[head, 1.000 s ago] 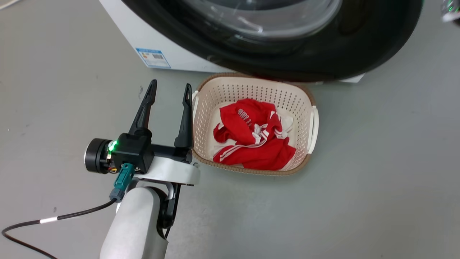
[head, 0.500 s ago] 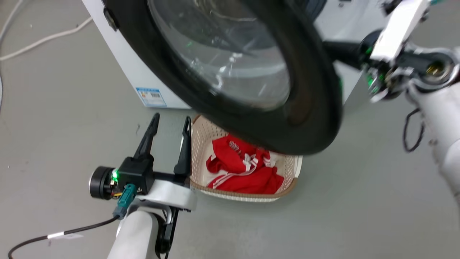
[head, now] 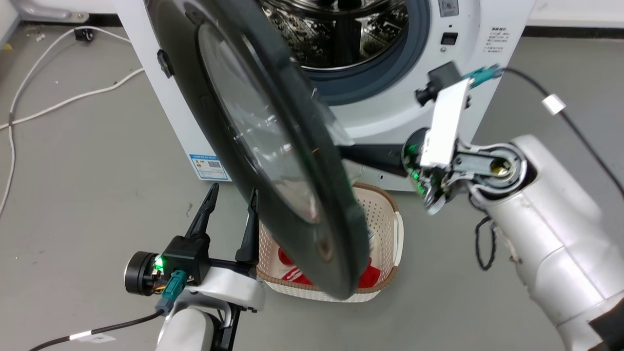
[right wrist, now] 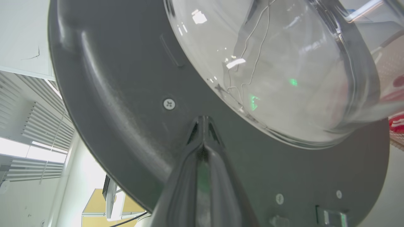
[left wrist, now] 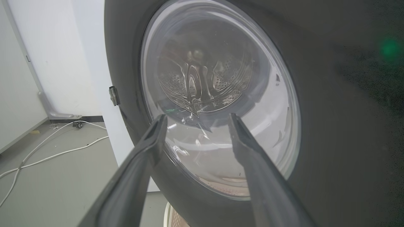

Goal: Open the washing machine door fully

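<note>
The washing machine door [head: 273, 161] is in the mid frame of the head view. It's swung approx. halfway out from the washing machine [head: 390, 107] & hangs from its left side, so I think the job isn't done yet. The right gripper [right wrist: 203, 140] has its 2 fingers pressed together, pinching nothing. The tips touch the door's inner face just below the glass bowl, prob. to push the door wider. The left gripper [head: 233, 191] is at lower left, fingers spread & empty, near the door's front, prob. just waiting. The basket [head: 390, 229] sits on the floor under the door's low edge w/ red clothes [head: 370, 275] inside, likely ready for loading. Count: 1 door, 1 machine, 1 drum [head: 336, 34], 1 basket, 2 grippers, 2 white cords [head: 73, 100] at upper left, 1 blue sticker [head: 209, 165].
</note>
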Tool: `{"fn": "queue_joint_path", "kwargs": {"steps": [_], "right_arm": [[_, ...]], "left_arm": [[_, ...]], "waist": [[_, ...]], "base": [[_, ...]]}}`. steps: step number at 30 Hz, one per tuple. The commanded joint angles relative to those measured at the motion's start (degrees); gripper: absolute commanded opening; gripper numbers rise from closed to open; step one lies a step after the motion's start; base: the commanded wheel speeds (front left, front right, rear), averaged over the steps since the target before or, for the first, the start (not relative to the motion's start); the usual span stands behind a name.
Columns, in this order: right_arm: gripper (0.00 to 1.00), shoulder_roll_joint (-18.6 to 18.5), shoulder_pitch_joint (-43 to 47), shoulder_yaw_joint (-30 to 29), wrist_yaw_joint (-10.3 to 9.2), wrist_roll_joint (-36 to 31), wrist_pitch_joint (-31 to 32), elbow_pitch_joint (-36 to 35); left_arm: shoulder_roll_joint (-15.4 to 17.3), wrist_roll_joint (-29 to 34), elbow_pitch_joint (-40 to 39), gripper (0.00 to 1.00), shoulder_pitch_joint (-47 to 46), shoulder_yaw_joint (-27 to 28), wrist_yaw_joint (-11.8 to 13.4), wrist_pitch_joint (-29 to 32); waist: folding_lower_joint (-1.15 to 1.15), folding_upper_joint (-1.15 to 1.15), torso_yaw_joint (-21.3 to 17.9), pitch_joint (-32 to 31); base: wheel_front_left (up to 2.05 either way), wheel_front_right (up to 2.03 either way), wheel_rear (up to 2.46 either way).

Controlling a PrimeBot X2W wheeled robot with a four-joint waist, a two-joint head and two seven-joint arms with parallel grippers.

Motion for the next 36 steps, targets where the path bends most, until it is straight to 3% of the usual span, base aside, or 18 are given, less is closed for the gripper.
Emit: {"fn": "queue_joint_path", "kwargs": {"steps": [1,11,19,24,25,28,36], "right_arm": [[0.00,0.8,1.1,0.4,0.02,0.6,0.2,-0.6],[0.00,1.1,4.6,1.6,0.02,2.2,-4.0,-5.2],[0.00,0.5,10.3,-5.2,0.01,1.0,-22.8,-8.8],[0.00,-1.5,17.5,-10.7,0.01,2.2,-30.9,-13.3],[0.05,-1.6,19.4,-11.9,0.01,3.0,-32.5,-14.4],[1.00,-2.8,24.5,-15.2,0.01,2.3,-38.3,-18.1],[1.00,-4.6,38.7,-19.1,0.01,-6.8,-54.1,-25.9]], "left_arm": [[0.0,0.2,0.0,1.00,0.5,0.0,-0.1,-0.1],[0.0,-0.4,0.1,1.00,1.1,0.2,-0.2,-0.1],[0.0,-0.2,-0.3,1.00,2.4,1.6,0.2,-0.1],[0.0,0.0,0.1,1.00,3.1,2.0,-0.1,-0.1],[0.0,0.0,0.1,1.00,3.2,2.2,-0.2,-0.1],[0.0,0.3,0.0,1.00,3.7,2.8,-0.2,-0.1],[0.0,1.0,0.6,1.00,5.6,3.9,-0.7,-0.1]], "waist": [[0.00,0.00,0.1,-0.3],[0.00,0.00,-0.4,-1.2],[0.00,0.00,-2.0,-1.9],[0.00,0.00,-2.4,-2.9],[0.00,0.00,-2.4,-3.1],[0.00,0.00,-2.8,-3.7],[0.00,0.00,-3.4,-6.1]], "base": [[0.00,0.00,0.00],[0.00,0.00,0.00],[0.00,0.00,0.00],[0.00,0.00,0.00],[0.00,0.00,0.00],[0.00,0.00,0.00],[0.00,0.00,0.00]]}}
